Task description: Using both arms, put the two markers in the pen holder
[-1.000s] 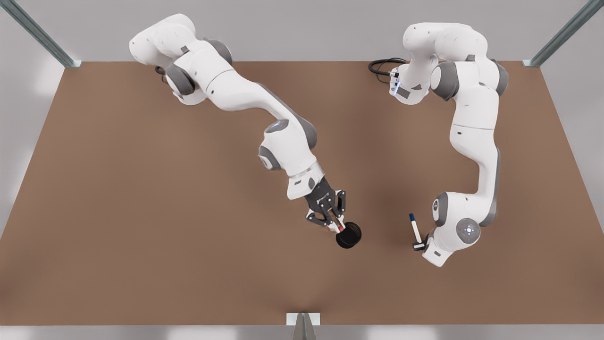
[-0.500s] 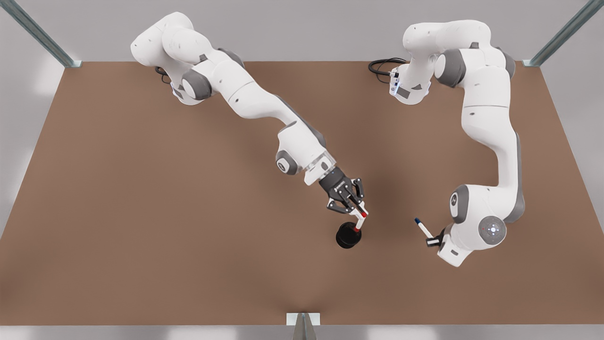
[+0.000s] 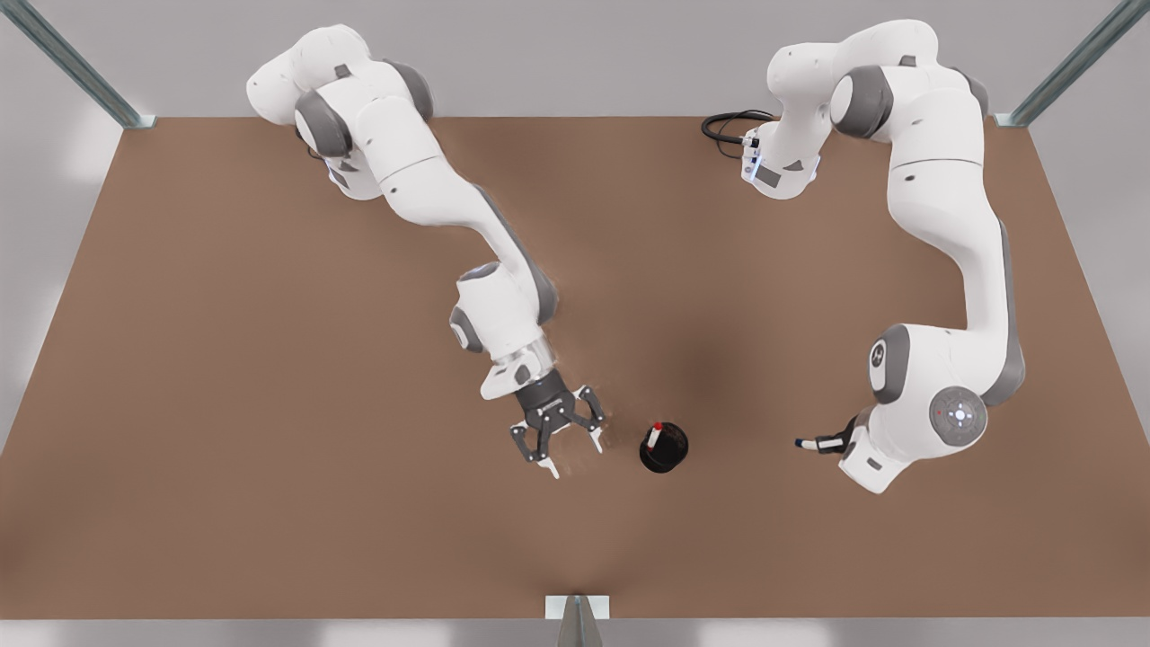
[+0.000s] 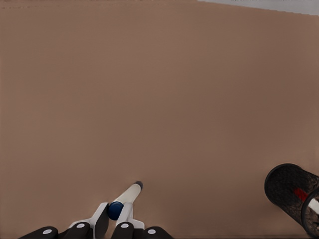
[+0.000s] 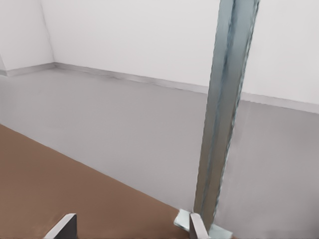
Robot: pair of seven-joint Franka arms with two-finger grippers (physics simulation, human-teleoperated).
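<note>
Brown matte tabletop (image 3: 269, 404) carries one small black round pen holder (image 3: 664, 448), which sits at about five o'clock from the table's middle; the thin white marker with the red cap (image 3: 655, 435) stands inside it, cap end poking above the rim, so half the job looks done; the left wrist view catches the same cup with a red streak in its hollow.

At nine o'clock from the cup, just beside it, the right gripper (image 3: 555, 449) hangs on the arm at the front view's left with its dark jaws spread wide and nothing between them, a posture that fits a drop just made; its wrist camera looks out at the grey floor and a metal frame post (image 5: 227, 114).

At three o'clock from the cup, well apart, the left gripper (image 4: 115, 216) pinches the white marker with the dark blue cap (image 3: 809, 443), jaws closed on the barrel close by the cap; the marker lies nearly level, pointing toward the holder, probably so it can be carried across before being tipped upright over the opening.
</note>
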